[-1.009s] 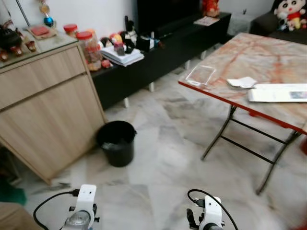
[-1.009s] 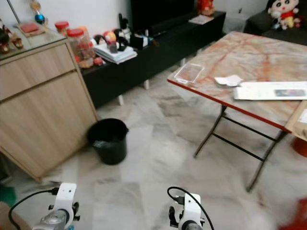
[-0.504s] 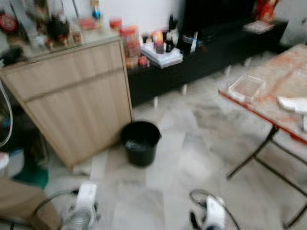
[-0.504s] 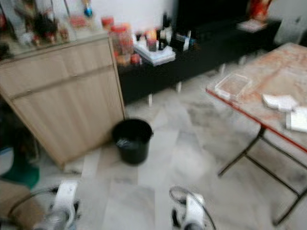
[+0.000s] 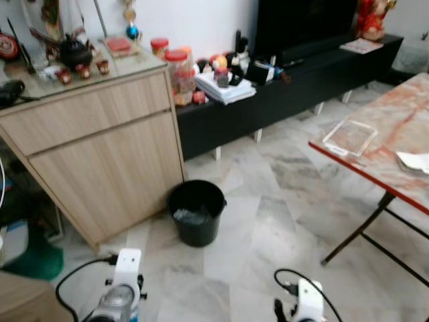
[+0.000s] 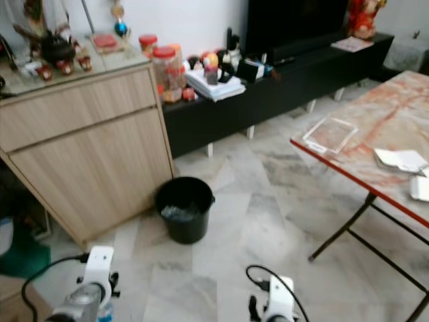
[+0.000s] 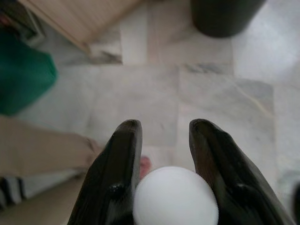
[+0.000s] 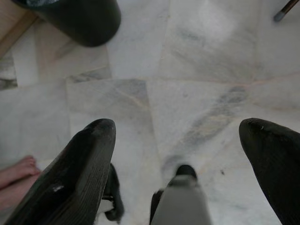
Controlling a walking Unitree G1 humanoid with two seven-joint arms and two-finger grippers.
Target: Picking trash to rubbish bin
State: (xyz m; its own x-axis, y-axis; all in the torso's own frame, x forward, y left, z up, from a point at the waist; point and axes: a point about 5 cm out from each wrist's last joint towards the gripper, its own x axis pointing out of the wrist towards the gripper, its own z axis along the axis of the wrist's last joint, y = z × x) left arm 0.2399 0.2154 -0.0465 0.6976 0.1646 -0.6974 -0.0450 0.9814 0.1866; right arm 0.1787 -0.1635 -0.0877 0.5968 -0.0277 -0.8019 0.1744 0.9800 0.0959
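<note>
A wooden cabinet (image 5: 100, 154) is seen at the left, standing on the marble floor (image 5: 268, 221). On top of the cabinet small ornaments and a dark teapot (image 5: 72, 50) are placed. Just beside the cabinet, to its right, a low black TV bench (image 5: 288, 84) is set along the wall, with red-lidded jars (image 5: 175, 74) and a stack of books (image 5: 224, 88) on it. Well apart from the cabinet, a folding table (image 5: 389, 154) with a marbled top and red edge is seen, on which a clear plastic tray (image 5: 349, 137) and white papers (image 6: 400, 159) are lying. A bare foot of a person (image 8: 16, 171) is visible on the floor.
</note>
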